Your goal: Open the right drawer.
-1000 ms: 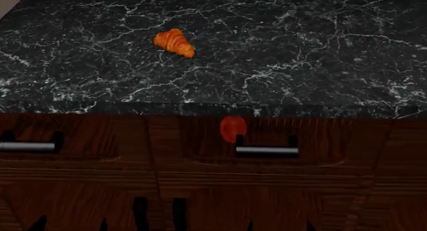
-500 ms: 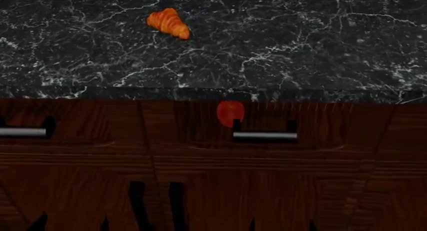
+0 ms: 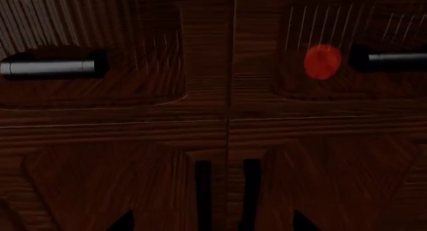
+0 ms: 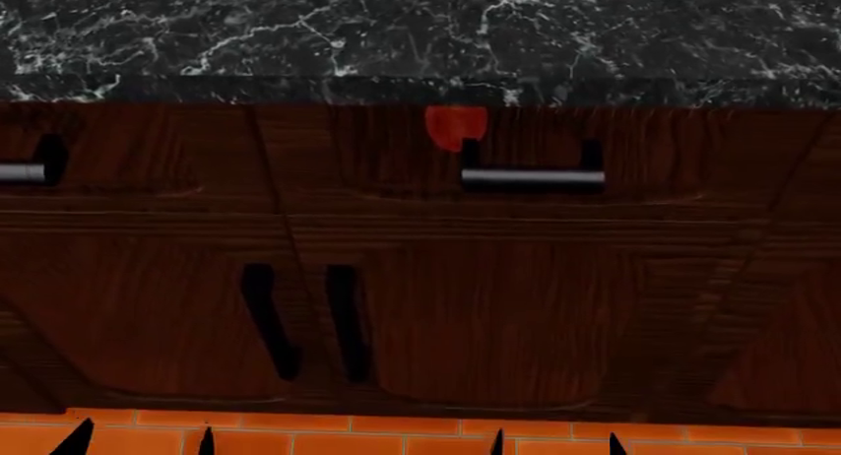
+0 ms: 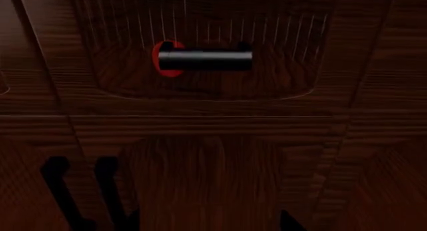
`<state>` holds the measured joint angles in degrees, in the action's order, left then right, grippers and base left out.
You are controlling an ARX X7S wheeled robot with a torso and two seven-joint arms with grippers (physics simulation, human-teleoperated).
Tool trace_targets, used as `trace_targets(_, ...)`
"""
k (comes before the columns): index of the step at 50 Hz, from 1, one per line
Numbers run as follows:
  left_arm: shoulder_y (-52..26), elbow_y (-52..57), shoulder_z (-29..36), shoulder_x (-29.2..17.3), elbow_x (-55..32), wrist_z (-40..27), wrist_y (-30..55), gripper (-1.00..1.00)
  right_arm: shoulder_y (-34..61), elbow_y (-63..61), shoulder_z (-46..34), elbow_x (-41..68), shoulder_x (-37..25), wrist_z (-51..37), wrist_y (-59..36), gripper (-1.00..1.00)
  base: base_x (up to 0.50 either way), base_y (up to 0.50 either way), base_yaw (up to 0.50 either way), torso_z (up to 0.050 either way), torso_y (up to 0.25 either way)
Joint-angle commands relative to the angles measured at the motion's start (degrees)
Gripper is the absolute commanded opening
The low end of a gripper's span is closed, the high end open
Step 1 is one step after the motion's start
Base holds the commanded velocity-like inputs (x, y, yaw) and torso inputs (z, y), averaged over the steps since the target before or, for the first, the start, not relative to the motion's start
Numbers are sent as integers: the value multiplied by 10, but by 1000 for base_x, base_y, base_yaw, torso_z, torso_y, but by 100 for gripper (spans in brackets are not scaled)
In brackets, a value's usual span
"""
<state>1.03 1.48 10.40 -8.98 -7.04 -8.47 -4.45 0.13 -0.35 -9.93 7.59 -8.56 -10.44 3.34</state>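
Head view: black marbled bench [image 4: 394,27] runs across the far edge. Below its lip, a row of dark reddish-brown wood fronts. The right drawer [image 4: 526,164] sits right of centre, directly under the bench lip, front flush with its neighbours, so shut. Grey bar handle [image 4: 533,177] lies horizontal on two black posts. Red round spot [image 4: 456,126] is on the panel just left of and above the handle's left post.

A like drawer front [image 4: 118,164] without a spot lies to the left; only the end of its own grey bar [image 4: 22,172] shows at the frame's left edge. Below the drawers, taller cabinet doors with two vertical black handles [image 4: 305,322] side by side at the seam. Orange tiled floor [image 4: 342,440] is nearest.

Small dark pointed tips [image 4: 77,439] poke up at the near edge of this view, two left, two right. Too little shows to identify them as either hand.

Left wrist view: faces the seam between the two drawers, spot and the end of the handle off to the right.

Right wrist view: faces the right drawer straight on, handle centred high in the recessed panel, spot half hidden behind its left end.

Neither hand shows clearly enough; cannot tell whether left or right is open or closed. Nothing touches the handle. The drawer stands ahead of the right hand's camera, well apart.
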Motion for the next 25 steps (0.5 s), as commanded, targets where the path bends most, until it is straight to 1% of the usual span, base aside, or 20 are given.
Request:
trace_targets(1, 1, -2, 2, -3, -9, -3, -7, 100, 0, 2, -4, 4, -4, -4, 3, 100, 0, 0, 0, 0, -250)
trace_targets(2, 1, 1, -3, -2, -22, -1, -3, 100, -1, -4, -5, 4, -4, -6, 0, 100, -10, 0, 0, 0, 0)
trace_targets(5, 0, 4, 1, -3, -16, -6, 5, 100, 0, 3, -6, 5, -5, -6, 5, 100, 0, 0, 0, 0, 0)
trace_targets(6, 1, 6, 2, -3, -12, -8, 2, 100, -1, -6, -6, 5, -6, -8, -2, 100, 0, 0, 0, 0, 0)
trace_targets(7, 1, 10, 8, -6, 11, -20, 3, 100, 0, 1, -7, 5, -5, -7, 4, 100, 0, 0, 0, 0, 0)
trace_targets(11, -1, 4, 4, -5, -10, -13, 3, 100, 2, 5, -8, 8, -6, -7, 7, 100, 0, 0, 0, 0, 0)
trace_targets(22, -5, 5, 11, -9, -5, -21, 21, 100, 2, 1, -13, 10, -10, -10, 5, 100, 0, 0, 0, 0, 0)
trace_targets(25, -2, 7, 11, -10, -15, -15, 8, 100, 2, -4, -13, 12, -11, -12, 2, 100, 0, 0, 0, 0, 0)
